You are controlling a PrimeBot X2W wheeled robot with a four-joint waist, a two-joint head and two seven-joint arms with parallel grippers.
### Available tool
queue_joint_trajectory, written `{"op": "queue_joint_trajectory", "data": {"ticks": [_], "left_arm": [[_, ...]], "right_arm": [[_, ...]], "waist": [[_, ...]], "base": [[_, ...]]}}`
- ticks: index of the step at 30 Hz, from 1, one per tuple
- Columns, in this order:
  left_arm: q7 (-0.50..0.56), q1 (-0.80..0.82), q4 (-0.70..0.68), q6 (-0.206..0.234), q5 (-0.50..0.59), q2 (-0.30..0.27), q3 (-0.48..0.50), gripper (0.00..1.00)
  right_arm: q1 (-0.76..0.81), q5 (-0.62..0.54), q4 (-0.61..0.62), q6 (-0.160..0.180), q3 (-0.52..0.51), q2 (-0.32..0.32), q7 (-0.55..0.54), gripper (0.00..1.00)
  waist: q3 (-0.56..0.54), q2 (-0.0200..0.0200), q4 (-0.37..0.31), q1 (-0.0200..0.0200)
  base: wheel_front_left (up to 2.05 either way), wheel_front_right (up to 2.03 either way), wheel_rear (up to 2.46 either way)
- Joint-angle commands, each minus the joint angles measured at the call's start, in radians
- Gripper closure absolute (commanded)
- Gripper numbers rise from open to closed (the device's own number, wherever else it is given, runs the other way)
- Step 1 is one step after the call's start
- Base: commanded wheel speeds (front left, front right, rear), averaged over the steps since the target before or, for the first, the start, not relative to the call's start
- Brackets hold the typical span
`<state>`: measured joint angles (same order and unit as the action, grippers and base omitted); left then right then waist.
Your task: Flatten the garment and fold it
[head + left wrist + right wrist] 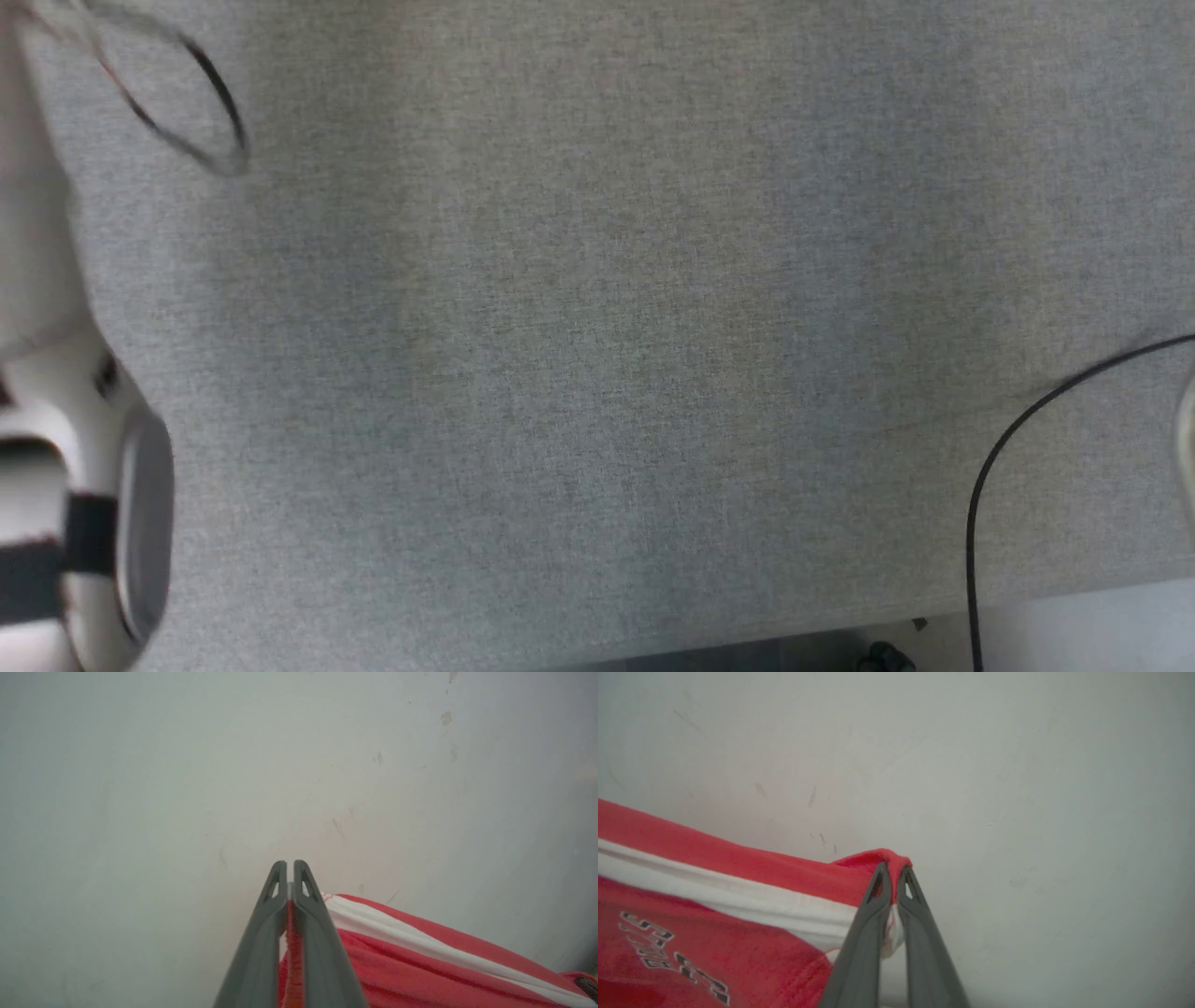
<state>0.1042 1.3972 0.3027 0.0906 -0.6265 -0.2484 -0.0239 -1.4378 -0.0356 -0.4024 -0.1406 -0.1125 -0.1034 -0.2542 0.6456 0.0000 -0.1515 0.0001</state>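
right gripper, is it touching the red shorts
Touching. In the right wrist view the right gripper is shut on a bunched edge of the shorts, red fabric wrapped over both fingertips.

The right gripper's [893,870] fingers [873,914] pinch the red garment's [738,896] white-striped edge.

Wrist views close on shared garment [420,961]

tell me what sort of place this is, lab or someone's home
Probably a lab or test room, though that's a guess. The head view shows grey felt-like fabric, maybe carpet or a partition, with a loose black cable across it. The wrist views show a plain scuffed white wall behind the red shorts.
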Motion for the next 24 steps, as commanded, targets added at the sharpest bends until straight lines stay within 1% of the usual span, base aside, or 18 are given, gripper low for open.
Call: {"op": "queue_joint_trajectory", "data": {"ticks": [1,5,8,9,10,12,14,15,17,19,24], "left_arm": [[-0.002,-0.074,0.026,-0.022,0.002,-0.027,-0.007,1.00],[0.011,-0.247,0.060,-0.085,-0.004,-0.031,-0.052,1.00],[0.019,-0.412,0.066,-0.129,-0.024,-0.026,-0.078,1.00],[0.025,-0.470,0.059,-0.138,-0.029,-0.024,-0.087,1.00],[0.025,-0.470,0.059,-0.138,-0.029,-0.024,-0.087,1.00],[0.037,-0.594,0.034,-0.151,-0.044,-0.013,-0.108,1.00],[0.058,-0.721,0.000,-0.154,-0.066,-0.003,-0.122,1.00],[0.110,-0.847,-0.026,-0.152,-0.092,0.001,-0.140,1.00],[0.162,-0.955,-0.057,-0.145,-0.107,-0.005,-0.161,1.00],[0.204,-1.056,-0.093,-0.134,-0.125,-0.004,-0.177,1.00],[0.282,-1.262,-0.197,-0.100,-0.151,-0.011,-0.214,1.00]], "right_arm": [[0.080,0.027,-0.016,0.010,0.010,-0.024,-0.008,1.00],[0.263,0.110,-0.022,0.010,0.077,-0.050,-0.051,1.00],[0.432,0.179,0.019,0.010,0.132,-0.088,-0.098,1.00],[0.491,0.201,0.045,0.010,0.146,-0.103,-0.116,1.00],[0.491,0.201,0.045,0.010,0.146,-0.103,-0.116,1.00],[0.618,0.243,0.105,0.010,0.158,-0.131,-0.152,1.00],[0.748,0.272,0.183,0.010,0.150,-0.151,-0.187,1.00],[0.882,0.290,0.264,0.010,0.130,-0.160,-0.221,1.00],[1.014,0.301,0.338,0.010,0.093,-0.152,-0.258,1.00],[1.139,0.293,0.406,0.010,0.056,-0.131,-0.295,1.00],[1.392,0.260,0.550,0.010,-0.038,-0.046,-0.375,1.00]], "waist": [[-0.019,0.0000,0.007,-0.0001],[-0.082,0.0000,0.021,-0.0001],[-0.153,0.0000,0.033,-0.0001],[-0.176,0.0000,0.037,-0.0001],[-0.176,0.0000,0.037,-0.0001],[-0.228,0.0000,0.047,-0.0001],[-0.275,0.0000,0.055,-0.0001],[-0.314,0.0000,0.064,-0.0001],[-0.343,0.0000,0.075,-0.0001],[-0.371,0.0000,0.083,-0.0001],[-0.416,0.0000,0.107,-0.0001]], "base": [[0.00,0.00,0.00],[0.00,0.00,0.00],[0.00,0.00,0.00],[0.00,0.00,0.00],[0.00,0.00,0.00],[0.00,0.00,0.00],[0.00,0.00,0.00],[0.00,0.00,0.00],[0.00,0.00,0.00],[0.00,0.00,0.00],[0.00,0.00,0.00]]}}
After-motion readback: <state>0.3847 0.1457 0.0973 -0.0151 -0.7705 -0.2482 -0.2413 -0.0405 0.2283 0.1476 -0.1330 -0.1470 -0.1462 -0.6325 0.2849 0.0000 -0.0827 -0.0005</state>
